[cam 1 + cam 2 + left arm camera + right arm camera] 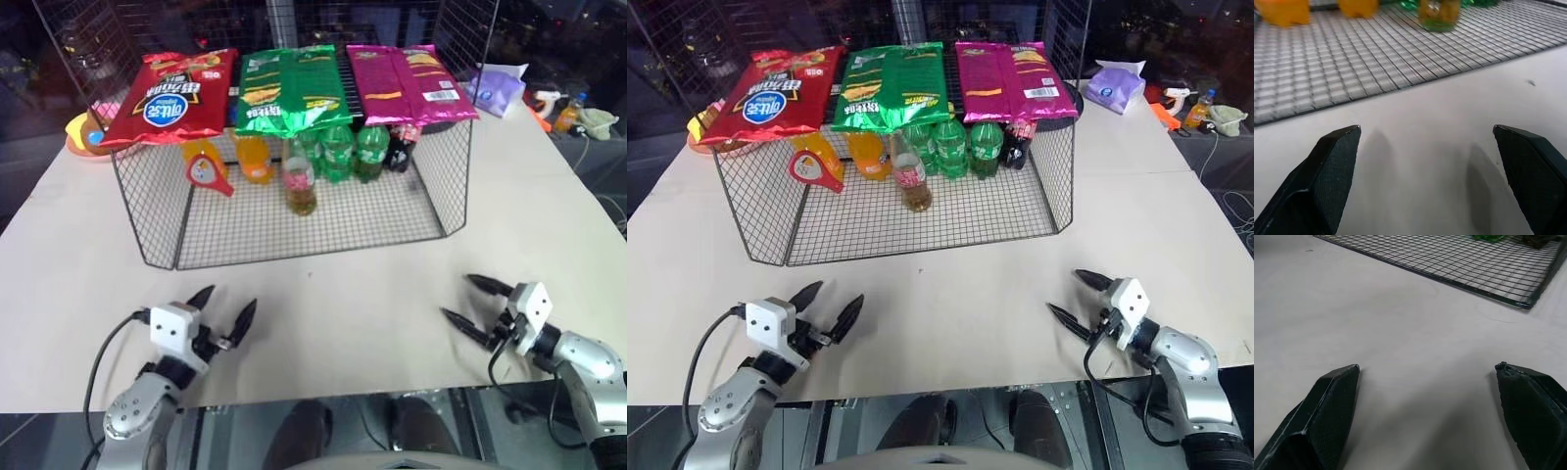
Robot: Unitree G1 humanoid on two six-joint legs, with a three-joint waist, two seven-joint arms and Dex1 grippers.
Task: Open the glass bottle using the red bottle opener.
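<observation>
Head views: left gripper (223,308) and right gripper (468,301) both spread wide, empty. Glass bottle (299,182), still capped, stands well ahead of them on the wire rack (323,225); red bottle opener (209,173) leans ahead of the left gripper.
Left wrist view: bottle base far beyond the fingertips (1344,139).
Right wrist view: bare table (1400,333) between the tips. Nothing started; both picks remain.

Count time: three snack bags across the top of the wire rack (157,230) — one red bag (167,96), one green bag (292,88), one pink bag (407,82). Down inside, two orange bottles (255,157), three green bottles (338,152) as far as I can tell, one dark bottle (400,147), and a single glass bottle (299,178) out front. One red bottle opener (208,171). Two hands over the table (343,313): left hand (223,305), right hand (468,302).
</observation>
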